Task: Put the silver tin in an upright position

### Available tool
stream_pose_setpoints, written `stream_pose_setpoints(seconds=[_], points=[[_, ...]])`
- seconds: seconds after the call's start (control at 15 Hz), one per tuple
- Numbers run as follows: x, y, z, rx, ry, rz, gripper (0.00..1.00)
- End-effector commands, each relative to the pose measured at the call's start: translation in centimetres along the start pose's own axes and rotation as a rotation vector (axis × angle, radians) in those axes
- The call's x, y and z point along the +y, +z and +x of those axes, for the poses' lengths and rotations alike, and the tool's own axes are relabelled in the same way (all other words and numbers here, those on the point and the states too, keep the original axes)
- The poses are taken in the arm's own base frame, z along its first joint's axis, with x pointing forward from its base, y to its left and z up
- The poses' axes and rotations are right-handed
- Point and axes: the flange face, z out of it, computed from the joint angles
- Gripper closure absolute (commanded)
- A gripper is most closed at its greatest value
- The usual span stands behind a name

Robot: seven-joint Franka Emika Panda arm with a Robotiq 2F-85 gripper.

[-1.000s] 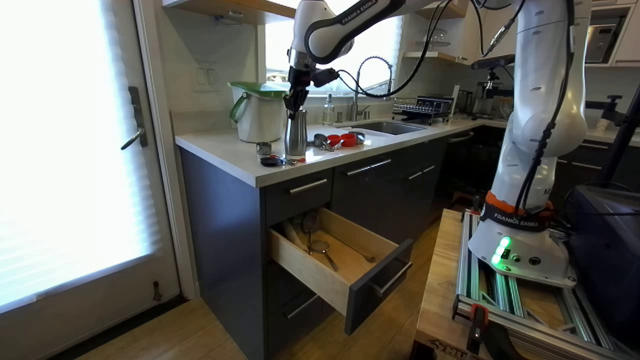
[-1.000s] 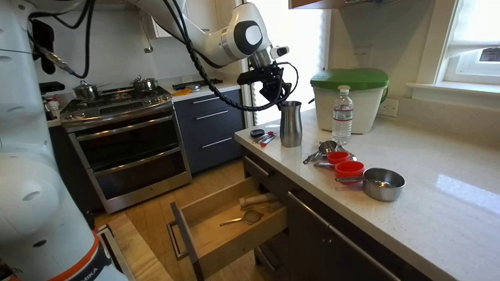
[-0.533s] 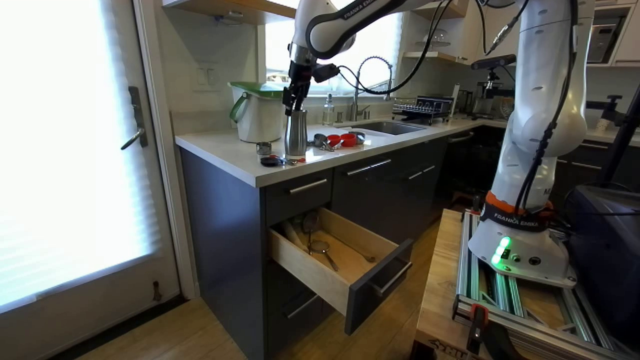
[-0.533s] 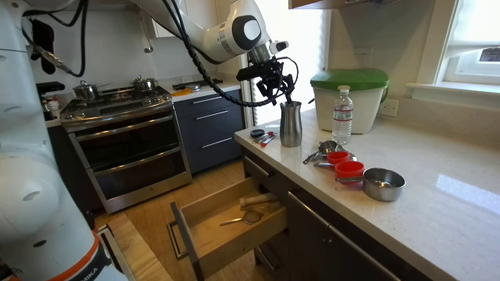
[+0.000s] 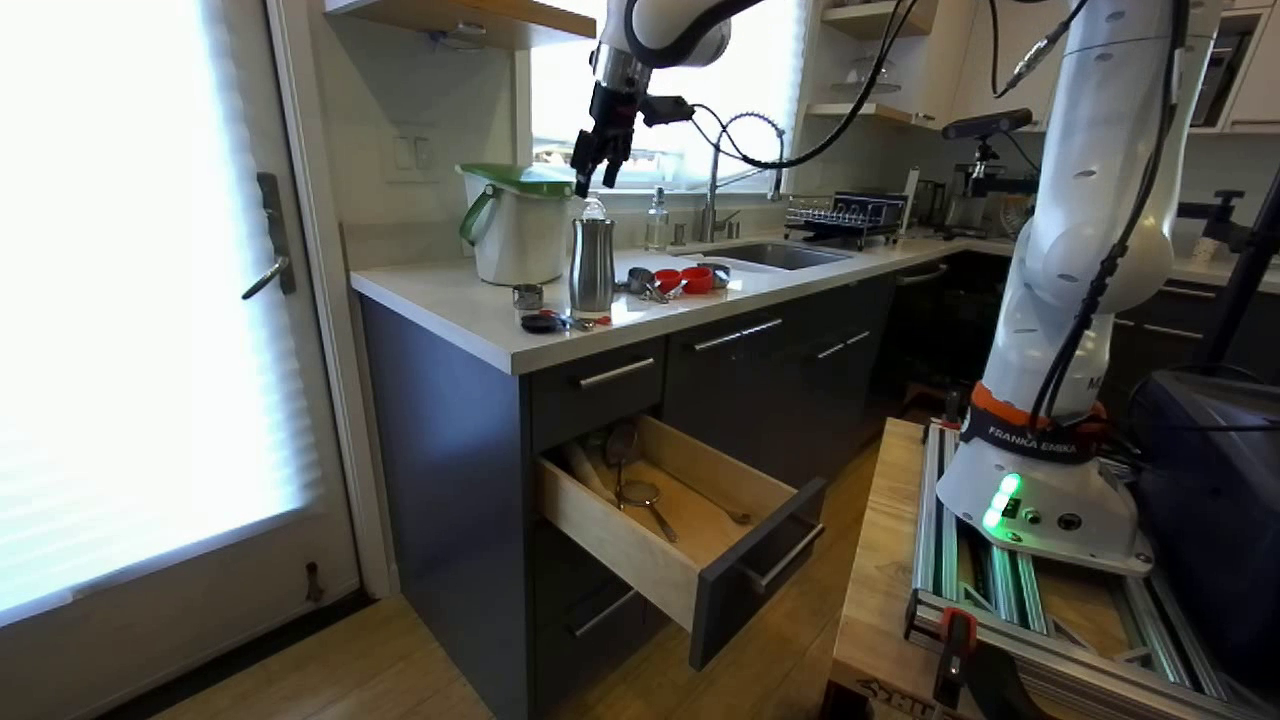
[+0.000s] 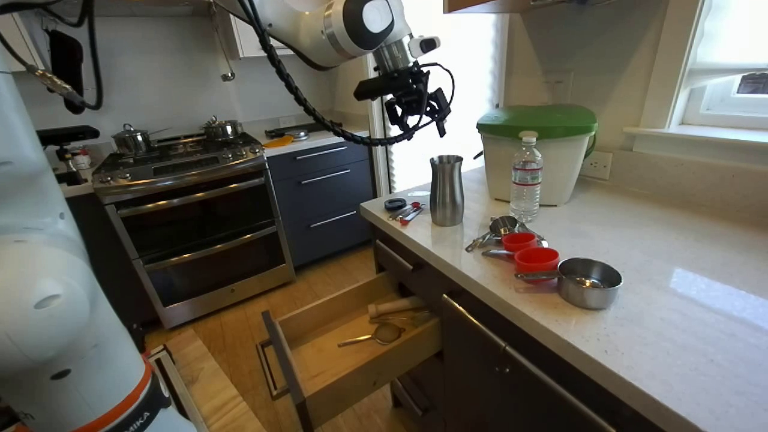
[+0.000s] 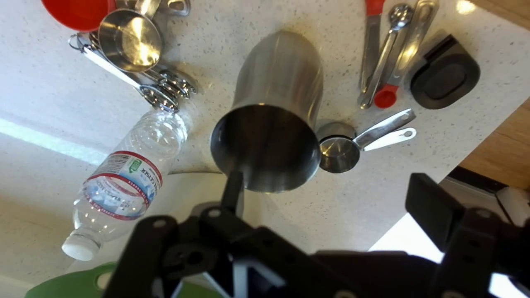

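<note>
Silver tin [image 6: 447, 192] upright by corner of countertop [image 6: 654, 258]; likely light, stiff, slick: grip narrowed neck. Gripper [image 5: 597, 186] above, fingers apart.

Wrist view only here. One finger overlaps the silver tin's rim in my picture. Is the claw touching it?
Observer: No. In both exterior views a gap shows between the claw and the silver tin below it.
Operator: Is it upright or leaning? Hard to judge from my angle.
Observer: Upright, standing on the counter in both exterior views.
Operator: Top left, a red cup is cut off by my frame. What ends that row?
Observer: A steel cup with a handle, as seen in an exterior view.
</note>
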Motion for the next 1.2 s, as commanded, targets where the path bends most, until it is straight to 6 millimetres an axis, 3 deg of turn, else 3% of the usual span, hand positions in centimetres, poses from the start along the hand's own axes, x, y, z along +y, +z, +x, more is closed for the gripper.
stream_pose_setpoints(seconds=[0.0, 0.4, 0.6, 0.8, 0.87, 0.93, 1.13], points=[[0.5, -3.4, -3.0, -0.070, 0.018, 0.086, 0.01], [2.6, -10.1, -9.8, -0.165, -0.019, 0.171, 0.00], [3.7, -11.1, -13.8, -0.184, -0.064, 0.181, 0.00], [4.2, -10.2, -17.5, -0.173, -0.084, 0.207, 0.00], [4.3, -10.9, -14.4, -0.193, -0.068, 0.176, 0.00], [4.4, -10.7, -15.2, -0.196, -0.067, 0.179, 0.00], [4.3, -11.1, -14.8, -0.187, -0.070, 0.177, 0.00]])
